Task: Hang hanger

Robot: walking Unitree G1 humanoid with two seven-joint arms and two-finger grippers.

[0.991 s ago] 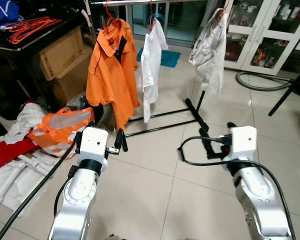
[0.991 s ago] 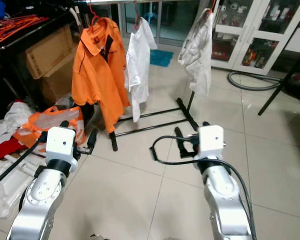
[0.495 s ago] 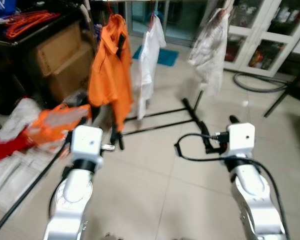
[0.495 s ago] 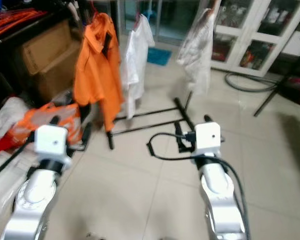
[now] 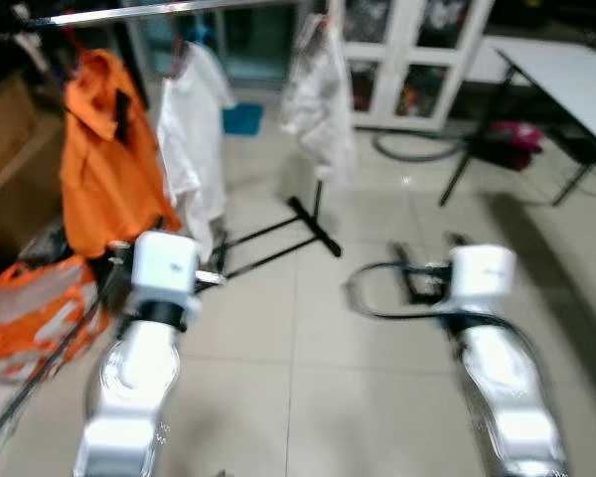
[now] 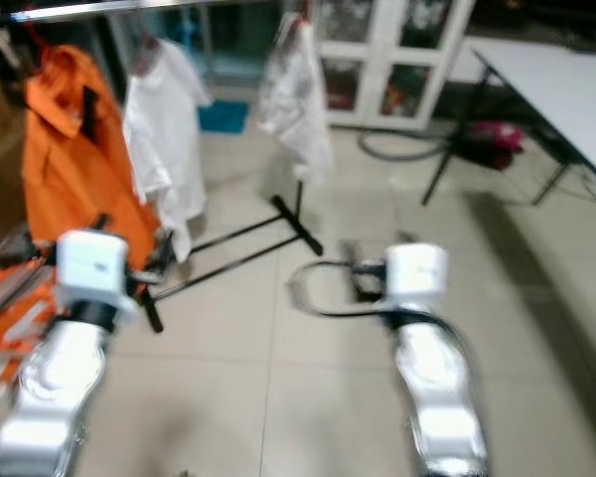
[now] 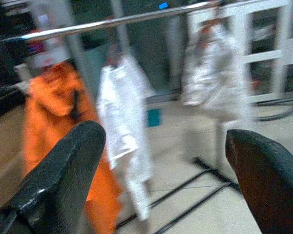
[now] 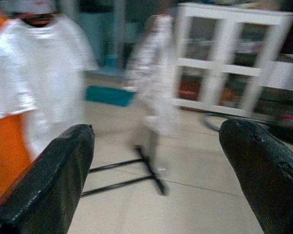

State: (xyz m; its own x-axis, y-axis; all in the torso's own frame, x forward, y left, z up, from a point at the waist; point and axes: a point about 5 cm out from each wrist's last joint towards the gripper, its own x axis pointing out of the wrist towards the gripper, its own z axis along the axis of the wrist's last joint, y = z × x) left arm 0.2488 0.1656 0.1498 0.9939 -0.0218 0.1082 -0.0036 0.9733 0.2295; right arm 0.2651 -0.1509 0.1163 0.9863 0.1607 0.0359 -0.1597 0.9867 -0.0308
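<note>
While both pincers gape empty, hung shirts [image 5: 99, 179] stand ahead.

From my remote station I can read no text, label, brand, number or sign anywhere in these blurred pictures. The orange collared shirt [image 5: 104, 159] hanging on the silver metal clothes rail [image 7: 112, 22] carries a dark patch at its collar, but no lettering can be made out on it. The white short-sleeved shirt [image 5: 194, 129] and the pale crinkled garment [image 5: 321, 84] beside it show plain cloth. The white glass-doored cabinet [image 5: 417, 50] behind them holds coloured items too smeared to read. The white housings of my two arms bear no legible marking.
</note>
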